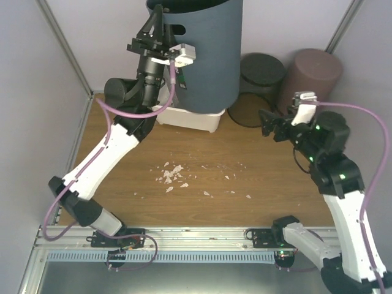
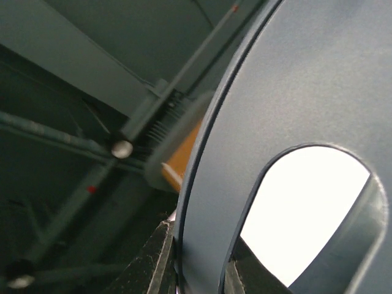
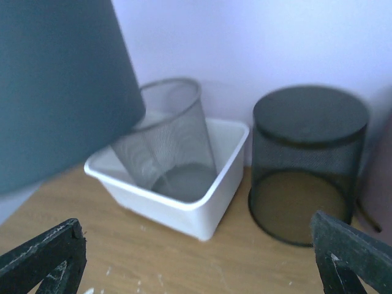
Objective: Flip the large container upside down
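The large container (image 1: 208, 55) is hanging raised above the white tub (image 1: 195, 120), its lower edge passing close to the rim of the mesh basket (image 3: 168, 141) standing in the tub. The left arm (image 1: 104, 153) is reaching high over the tub, left fingers (image 2: 153, 263) pinching the container's wall beside its handle cutout. Right of the tub, the right arm (image 1: 343, 184) is hovering over the worktop (image 1: 202, 165), right fingers (image 3: 49, 257) spread wide and holding nothing.

L arm (image 1: 104, 159) reaches far back & up high, and the L gripper (image 1: 158, 23) is pinched on the wall of the big blue container (image 1: 208, 55). R arm (image 1: 346, 202) is bent w/ its wrist pointing left. R gripper (image 1: 269, 125) is wide open, holding nothing.
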{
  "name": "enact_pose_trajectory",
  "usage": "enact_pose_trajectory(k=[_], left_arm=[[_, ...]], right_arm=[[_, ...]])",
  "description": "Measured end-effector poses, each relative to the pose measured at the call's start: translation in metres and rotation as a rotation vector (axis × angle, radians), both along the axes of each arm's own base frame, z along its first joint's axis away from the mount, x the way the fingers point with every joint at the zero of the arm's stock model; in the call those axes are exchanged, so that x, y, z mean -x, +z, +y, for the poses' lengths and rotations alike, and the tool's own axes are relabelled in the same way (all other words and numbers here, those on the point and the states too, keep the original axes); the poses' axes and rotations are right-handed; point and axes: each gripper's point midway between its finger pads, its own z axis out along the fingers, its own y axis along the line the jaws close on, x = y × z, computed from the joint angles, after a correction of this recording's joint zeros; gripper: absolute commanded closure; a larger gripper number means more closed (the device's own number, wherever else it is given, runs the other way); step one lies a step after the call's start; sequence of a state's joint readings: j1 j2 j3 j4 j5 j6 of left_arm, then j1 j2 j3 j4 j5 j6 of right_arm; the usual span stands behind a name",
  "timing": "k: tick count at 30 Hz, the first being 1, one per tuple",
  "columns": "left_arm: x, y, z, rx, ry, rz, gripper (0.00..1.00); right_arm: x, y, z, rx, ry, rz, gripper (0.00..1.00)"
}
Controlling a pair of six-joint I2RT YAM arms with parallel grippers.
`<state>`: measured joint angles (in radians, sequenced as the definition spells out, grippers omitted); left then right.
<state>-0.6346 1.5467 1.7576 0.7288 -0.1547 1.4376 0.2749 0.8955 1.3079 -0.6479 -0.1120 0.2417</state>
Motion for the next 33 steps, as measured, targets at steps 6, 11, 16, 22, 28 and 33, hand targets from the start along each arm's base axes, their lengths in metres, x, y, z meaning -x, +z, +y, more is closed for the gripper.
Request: enact_pose_trajectory(k=[6,11,16,22,28,33], left_arm=[[0.008,-0.013,0.003,0.102,-0.227,0.273,1.0],[0.005,-0.051,-0.008,0.172,-0.419,0.563,1.0],[0.002,-0.112,-0.031,0.235,-0.577,0.87,1.0],[0.006,-0.204,-0.065,0.279,-0.696,1.218,1.0],[0.022,-0.285,-0.1,0.342,-0.796,1.532,1.0],[0.025,-0.331,-0.127,0.391,-0.851,1.734,1.0]], right_arm=[[0.04,0.057,-0.03,-0.032,-0.105,-0.111,0.0],[0.057,0.061,-0.048,-0.054,-0.188,-0.07,0.0],[0.077,0.068,-0.07,-0.077,-0.292,-0.038,0.0],[0.117,0.11,-0.095,-0.152,-0.369,-0.129,0.0],[0.125,0.106,-0.103,-0.149,-0.405,-0.1,0.0],[0.115,0.094,-0.103,-0.118,-0.424,-0.048,0.0]])
